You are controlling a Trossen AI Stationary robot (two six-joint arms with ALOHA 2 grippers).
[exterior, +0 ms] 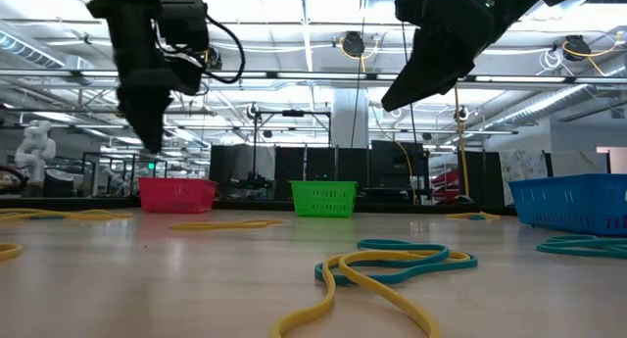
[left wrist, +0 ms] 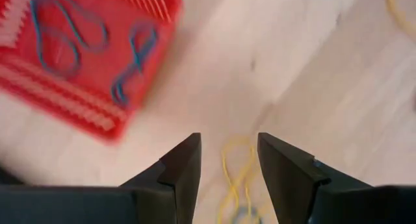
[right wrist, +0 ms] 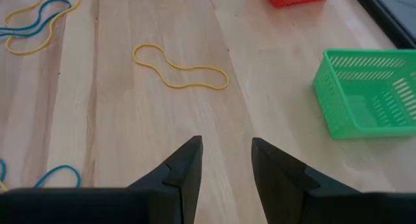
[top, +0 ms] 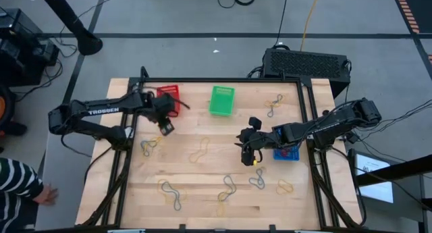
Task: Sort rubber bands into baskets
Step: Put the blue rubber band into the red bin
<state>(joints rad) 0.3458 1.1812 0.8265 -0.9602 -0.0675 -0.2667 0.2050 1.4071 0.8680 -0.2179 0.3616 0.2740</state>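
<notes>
The left gripper (top: 166,127) hangs above the table just beside the red basket (top: 169,98), at about 6 o'clock from it; its fingers (left wrist: 185,162) stand spread with nothing between them. Past them, on the wood, lies a yellow band (left wrist: 237,169), which the high view shows tangled with a blue one (top: 150,146) at about 7 o'clock from the gripper. The red basket already holds blue loops (left wrist: 65,36).

The right gripper (top: 248,154) hovers near the table's middle, jaws likewise apart and empty, with the blue basket (top: 287,152) just beside it at 3 o'clock. From it, a lone yellow loop (top: 200,152) lies at 9 o'clock, a blue-and-yellow pair (top: 257,179) at 6 o'clock, and the green basket (top: 221,100) well off at 11 o'clock. More rubber bands (top: 170,192) are scattered toward the near edge.

These bands look thin, limp and nearly weightless, lying flat against the wood, so a grip probably has to come straight down with the fingertips close to the surface, straddling a single strand. The outer curve of a loop, away from where two bands cross, seems the best place; pinching at a crossing would likely lift both colours together. Being elastic, a band may stretch or snap free if it snags on its neighbour.
</notes>
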